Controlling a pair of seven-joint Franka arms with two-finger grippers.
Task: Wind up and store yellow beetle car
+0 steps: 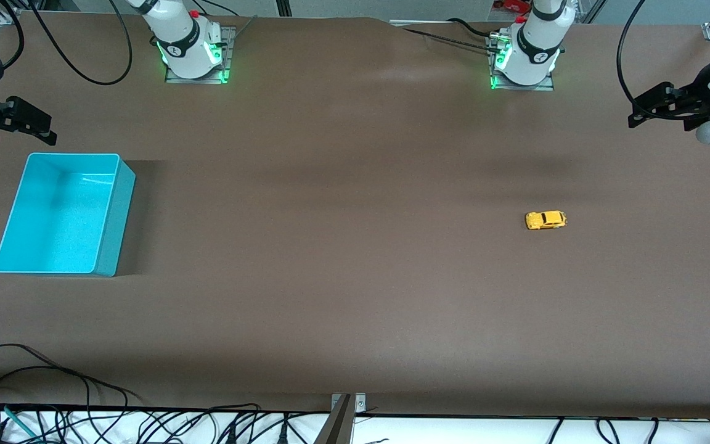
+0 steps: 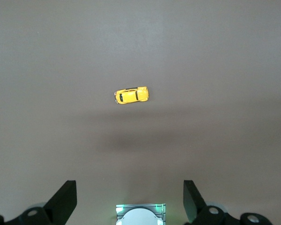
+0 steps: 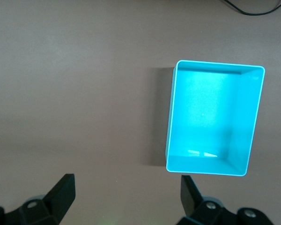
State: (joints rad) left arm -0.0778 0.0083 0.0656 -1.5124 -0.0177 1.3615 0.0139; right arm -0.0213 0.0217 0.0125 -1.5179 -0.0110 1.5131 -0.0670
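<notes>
right gripper (image 1: 19, 126): fingers spread, nothing held, hung high above table edge by bin, waiting
bin (image 1: 108, 213): turquoise, empty, at right arm's end
car (image 1: 546, 219): on its wheels on bare table, toward left arm's end, well apart from bin
left gripper (image 1: 663, 110): fingers apart, empty, up high at table's end
step: none started; car untouched
next: likely left gripper down over car, close on body
obstacles: none seen near car

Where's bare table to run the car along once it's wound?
Bare brown table stretches between the yellow beetle car and the turquoise bin. Nothing is crowded. Left gripper and right gripper wait open at the table's ends.
</notes>
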